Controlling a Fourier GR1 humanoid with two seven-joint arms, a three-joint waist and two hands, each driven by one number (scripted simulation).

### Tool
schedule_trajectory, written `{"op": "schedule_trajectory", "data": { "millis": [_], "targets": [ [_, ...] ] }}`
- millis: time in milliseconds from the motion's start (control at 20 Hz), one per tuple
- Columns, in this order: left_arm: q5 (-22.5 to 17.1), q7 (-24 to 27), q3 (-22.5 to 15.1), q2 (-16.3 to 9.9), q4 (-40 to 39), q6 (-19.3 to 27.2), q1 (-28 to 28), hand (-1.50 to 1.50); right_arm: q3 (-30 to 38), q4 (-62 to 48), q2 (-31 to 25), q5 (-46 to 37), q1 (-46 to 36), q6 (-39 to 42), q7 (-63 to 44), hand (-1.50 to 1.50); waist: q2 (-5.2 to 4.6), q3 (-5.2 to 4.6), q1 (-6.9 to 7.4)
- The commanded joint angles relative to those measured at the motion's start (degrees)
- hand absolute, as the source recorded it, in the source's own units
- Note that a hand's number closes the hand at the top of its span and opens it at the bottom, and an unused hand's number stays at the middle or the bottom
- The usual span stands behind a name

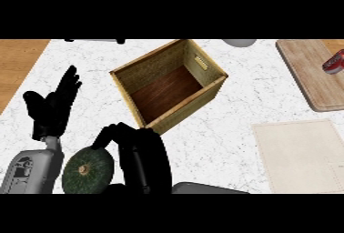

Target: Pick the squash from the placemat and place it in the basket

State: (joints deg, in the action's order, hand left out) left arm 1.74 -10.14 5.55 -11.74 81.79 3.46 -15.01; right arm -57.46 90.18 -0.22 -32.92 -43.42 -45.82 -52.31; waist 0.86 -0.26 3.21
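- Nearest to me, my right hand (138, 157) is coming in from the lower edge, and its fingers are curling over the top and right side of the squash (87, 169), so it is gripping the squash.
- I am seeing the squash as a dark green round thing with a pale stem spot in the middle, and it is sitting low in the view between my two forearms.
- I cannot tell whether the squash is touching the counter (228, 132) or hanging above it.
- My left hand (52, 107) is showing at the left side, open, with straight fingers pointing up, and it is resting apart from the squash.
- I am seeing the basket (201, 68) just beyond my right hand, a wooden box with a dark wooden floor, turned at an angle.
- I am seeing the placemat (302, 154), a pale cloth, lying at the right, well apart from the squash.
- I am also seeing a wooden board (306, 75) at the upper right, with a red can (334, 62) lying on it.
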Motion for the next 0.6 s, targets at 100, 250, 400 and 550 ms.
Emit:
{"op": "schedule_trajectory", "data": {
  "millis": [100, 250, 400, 550],
  "targets": [
    [-0.28, 1.12, 0.67, 0.32, -1.96, 0.16, -0.01, 0.0, 6.44, -1.39, 0.2, -1.72, -14.81, -3.9, -15.69, 1.5, 0.0, -0.06, -0.55],
    [0.78, 2.25, 0.27, 0.25, -2.27, 0.63, -0.62, 0.0, 9.06, -7.68, 0.2, -1.23, -22.05, -4.47, -19.74, 1.5, -0.39, -0.06, 0.28],
    [0.4, 1.88, 0.19, -0.1, -0.62, 0.04, -0.06, 0.0, 13.16, -13.66, 0.2, 0.17, -29.68, -0.5, -22.34, 1.5, -0.31, -0.08, 1.12],
    [-0.18, 1.26, 0.41, 0.5, -0.61, 0.15, 0.67, 0.0, 13.42, -18.08, 0.2, 0.09, -34.78, -0.34, -25.29, 1.5, -0.35, 0.0, 0.34]
  ]
}}
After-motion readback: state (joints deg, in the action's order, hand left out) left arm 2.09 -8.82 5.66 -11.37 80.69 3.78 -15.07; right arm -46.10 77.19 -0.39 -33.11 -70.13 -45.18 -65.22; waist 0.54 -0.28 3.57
